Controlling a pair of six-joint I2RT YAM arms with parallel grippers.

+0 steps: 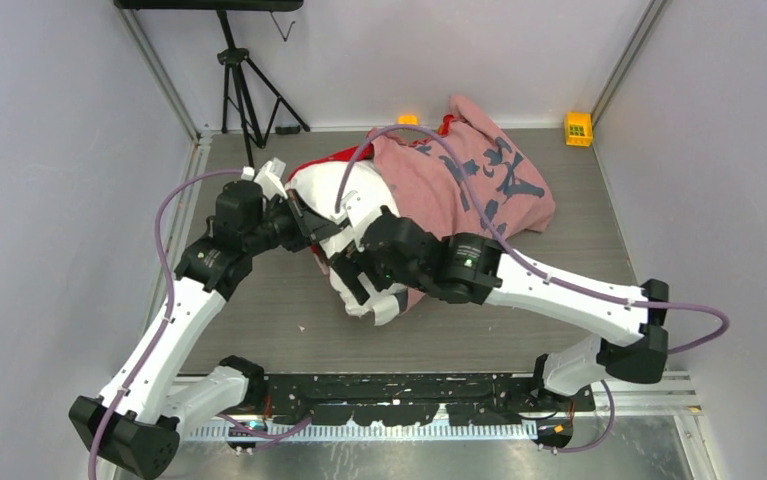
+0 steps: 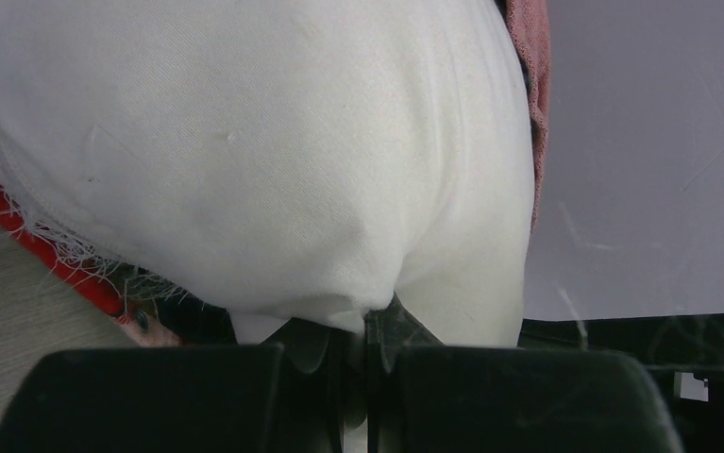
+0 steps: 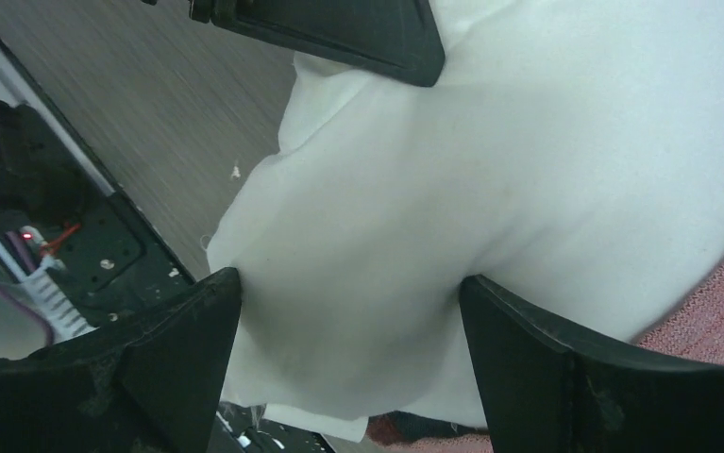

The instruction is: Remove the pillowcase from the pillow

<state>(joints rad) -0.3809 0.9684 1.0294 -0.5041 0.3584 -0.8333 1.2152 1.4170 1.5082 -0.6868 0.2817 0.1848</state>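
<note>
The left pincer (image 2: 367,332) is closed tight, its 2 fingers pinching a small fold of the white pillow (image 2: 273,151). The rest of the pillow bulges out just beyond the fingertips and fills most of the wrist view. A frayed red edge of the pillowcase (image 1: 479,180) runs below and to the left of that bulge, and a strip of its faded pink reverse shows to the upper right.

The right pincer (image 3: 348,288) is spread wide. Its 2 fingers straddle a plump corner of the pillow and both touch the fabric, but they are not closed on it. Pink cloth lies just past its right finger.

From above, the 2 pincers sit close together at the bared white end of the pillow. The pillowcase is bunched beyond and to the right of them, inside out, and covers the pillow's far part.

Bare grey surface (image 1: 259,310) lies open behind both pincers, back to the black rail (image 1: 409,385) at the near edge. There is also bare surface to the right of the right pincer, below the cloth. Ahead of the pincers the pillowcase reaches almost to the far wall. A tripod (image 1: 244,90) stands well beyond the left pincer. A yellow block (image 1: 578,127) sits in the far right corner, well apart from both.
</note>
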